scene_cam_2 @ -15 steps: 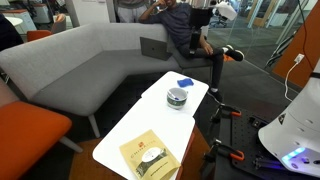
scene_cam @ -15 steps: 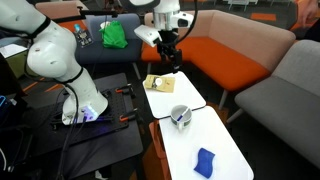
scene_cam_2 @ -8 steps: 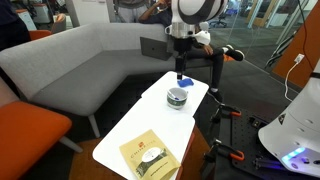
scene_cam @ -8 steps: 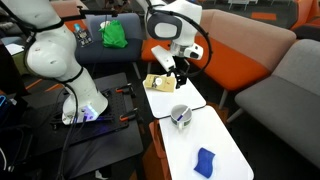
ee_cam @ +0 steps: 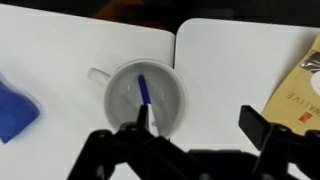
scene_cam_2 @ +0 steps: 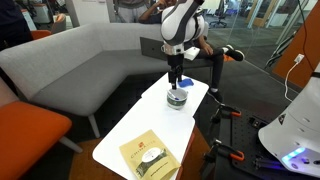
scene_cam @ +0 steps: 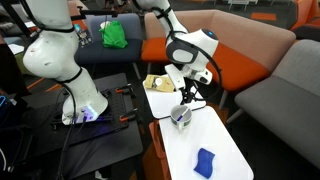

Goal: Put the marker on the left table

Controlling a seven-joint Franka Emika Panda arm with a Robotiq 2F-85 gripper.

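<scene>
Pre-grasp stage, nothing picked up yet. Hovering just above the grey cup (scene_cam: 181, 116) with the pincer (ee_cam: 195, 140) released and empty, jaws spread wide at the cup's near rim in the wrist view. Marker (ee_cam: 143, 93) inside that cup, a thin blue-dark stick leaning on the inner wall, clear of both fingers. Next, as a judgement: centre over the stick, drop straight down, clench on the part above the rim, then lift fully clear before any sideways travel. Little room between stick and cup wall, so likely to clip the rim or tip the cup if off-centre. After that, carry across the seam and set down on the second white surface (ee_cam: 235, 55). Presumably the target, given the cup's place on the surface (ee_cam: 60, 40) shared with the blue cloth lump (ee_cam: 15, 110). Cannot tell for certain which of the two counts as left. Tan paper packet (ee_cam: 305, 85) at the far end of that second surface, so aim for the bare white patch near the seam. Cloth well apart from the cup, no obstacle. Grey and orange sofa (scene_cam: 290, 80) around the surfaces in both exterior views, outside the likely path.
</scene>
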